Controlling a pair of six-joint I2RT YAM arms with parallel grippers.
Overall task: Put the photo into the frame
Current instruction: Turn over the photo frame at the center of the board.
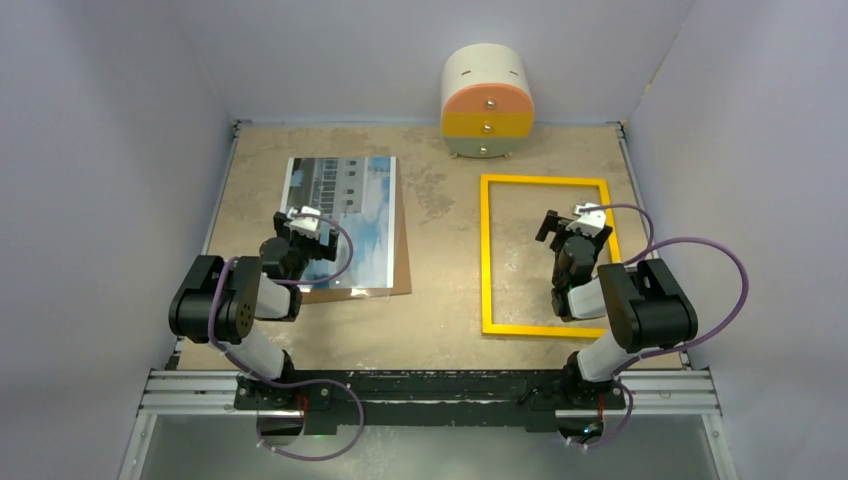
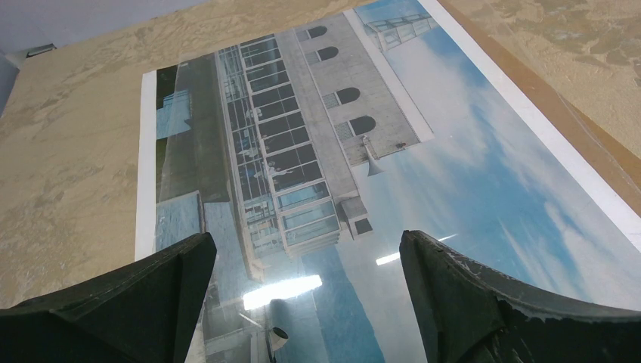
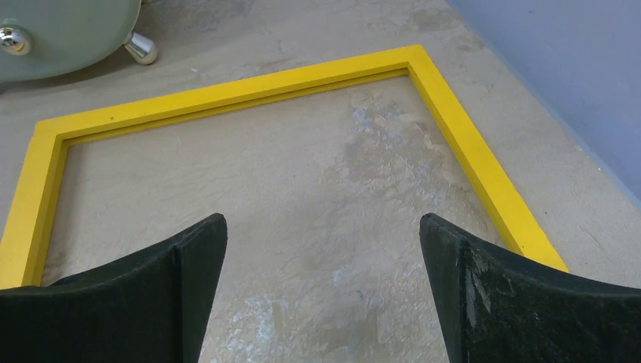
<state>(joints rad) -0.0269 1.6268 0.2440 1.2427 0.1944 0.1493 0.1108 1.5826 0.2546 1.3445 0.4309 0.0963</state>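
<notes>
The photo (image 1: 345, 205) lies face up at the table's left on a brown backing board (image 1: 385, 288). It shows a white building under blue sky. My left gripper (image 1: 300, 224) is open and empty, low over the photo's near left part. In the left wrist view the photo (image 2: 340, 144) fills most of the picture, with the open gripper (image 2: 306, 261) over its glossy surface. The yellow frame (image 1: 487, 255) lies flat at the right. My right gripper (image 1: 566, 222) is open and empty over the frame's inside. The right wrist view shows the frame (image 3: 227, 91) beyond the open gripper (image 3: 321, 249).
A round drawer cabinet (image 1: 487, 100) in cream, orange, yellow and green stands at the back centre; its green base shows in the right wrist view (image 3: 60, 34). Purple walls (image 1: 100, 150) enclose the table on three sides. The board's brown edge (image 2: 582, 132) runs right of the photo.
</notes>
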